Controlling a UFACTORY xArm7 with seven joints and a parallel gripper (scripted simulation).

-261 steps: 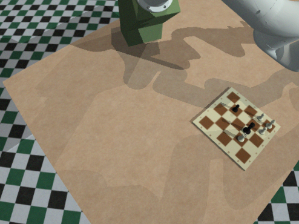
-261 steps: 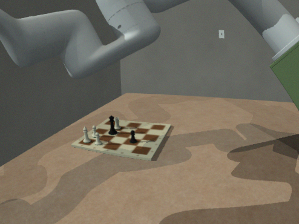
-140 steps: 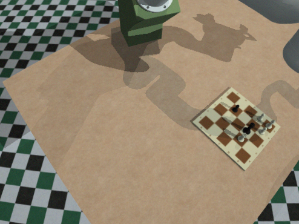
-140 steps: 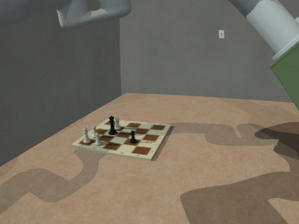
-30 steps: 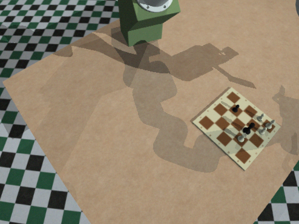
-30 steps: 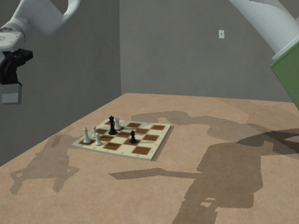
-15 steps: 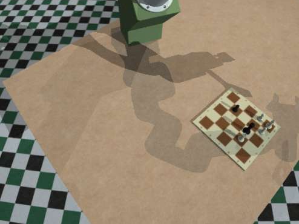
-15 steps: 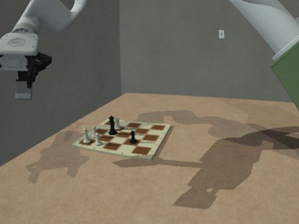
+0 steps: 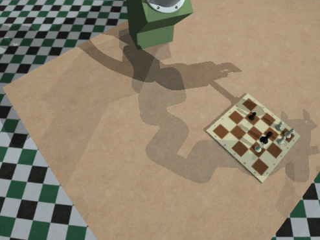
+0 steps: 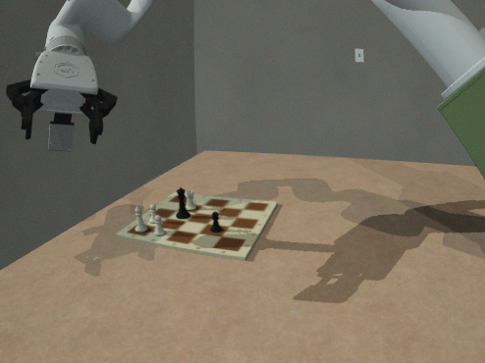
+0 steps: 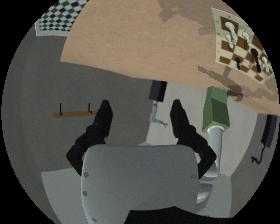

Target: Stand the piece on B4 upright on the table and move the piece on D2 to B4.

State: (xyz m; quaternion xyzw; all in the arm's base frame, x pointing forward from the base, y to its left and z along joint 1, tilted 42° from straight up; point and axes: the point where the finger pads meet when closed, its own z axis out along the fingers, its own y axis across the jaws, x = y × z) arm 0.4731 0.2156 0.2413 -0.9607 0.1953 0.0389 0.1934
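The chessboard (image 9: 262,179) (image 10: 242,255) (image 11: 218,40) carries several pieces, all looking upright; its edge labels are too small to read. A tall black piece (image 9: 265,138) (image 10: 182,204) stands near a white rook-like piece (image 9: 258,147) (image 10: 190,200). A black pawn (image 9: 252,116) (image 10: 215,223) stands apart. A white bishop-like piece (image 10: 138,219) and two white pawns (image 10: 153,214) (image 10: 158,226) are grouped near one corner. My gripper (image 10: 61,140) (image 11: 141,106) is open and empty, high above table level, left of the board in the exterior view. It is out of the top view.
The brown table (image 9: 129,178) (image 10: 147,308) (image 11: 125,40) carries the board and broad arm shadows. The green base block (image 9: 155,36) (image 10: 466,117) (image 11: 216,110) and the arm above it stand away from the board. Grey walls rise behind the table.
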